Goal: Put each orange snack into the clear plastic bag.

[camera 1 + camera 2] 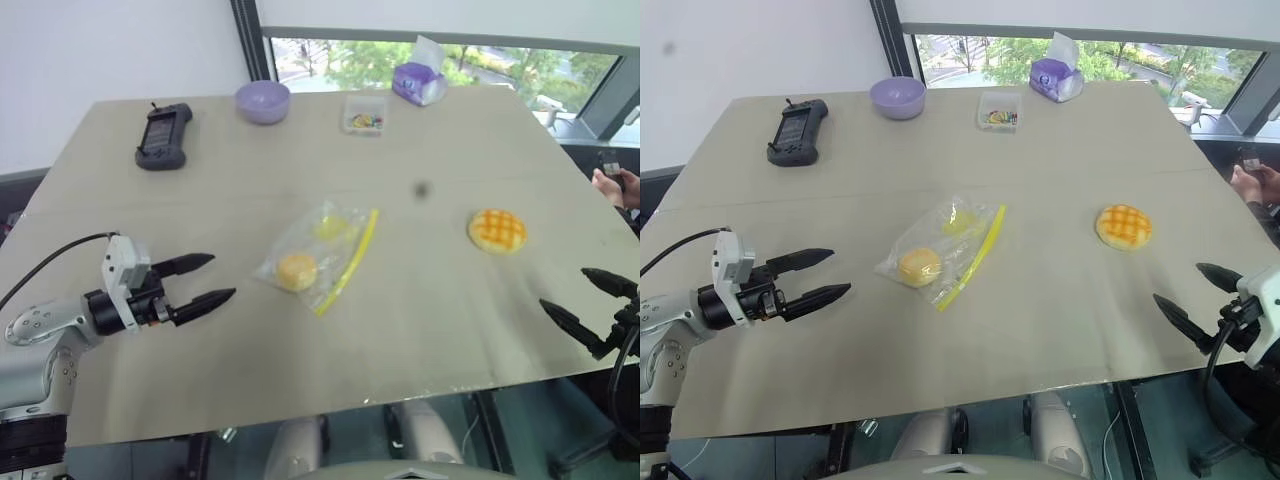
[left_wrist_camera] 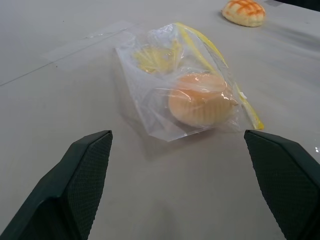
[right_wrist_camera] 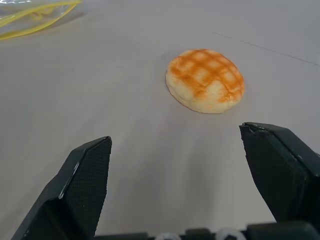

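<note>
The table [image 1: 300, 160] carries all items; the clear plastic bag [image 1: 315, 255] at its middle is taken as the landmark. The bag lies flat, its yellow seal strip along the edge facing the grid-topped bun. The smooth orange snack [image 1: 297, 271] is contained inside the bag, at its near end. The grid-topped bun [image 1: 497, 230] rests on the bare table well apart from the bag, on the robot's right of it.

The left gripper [image 1: 205, 281] is held near the bag on the robot's left, jaws spread wide and nothing gripped. The right gripper [image 1: 590, 300] is positioned beyond the bun from the bag, jaws likewise spread and empty.

Farther from the robot than the bag are placed a black handheld controller [image 1: 163, 136], a purple bowl [image 1: 262, 101], a purple tissue pack [image 1: 419, 82] and a small clear candy box [image 1: 364, 113].
</note>
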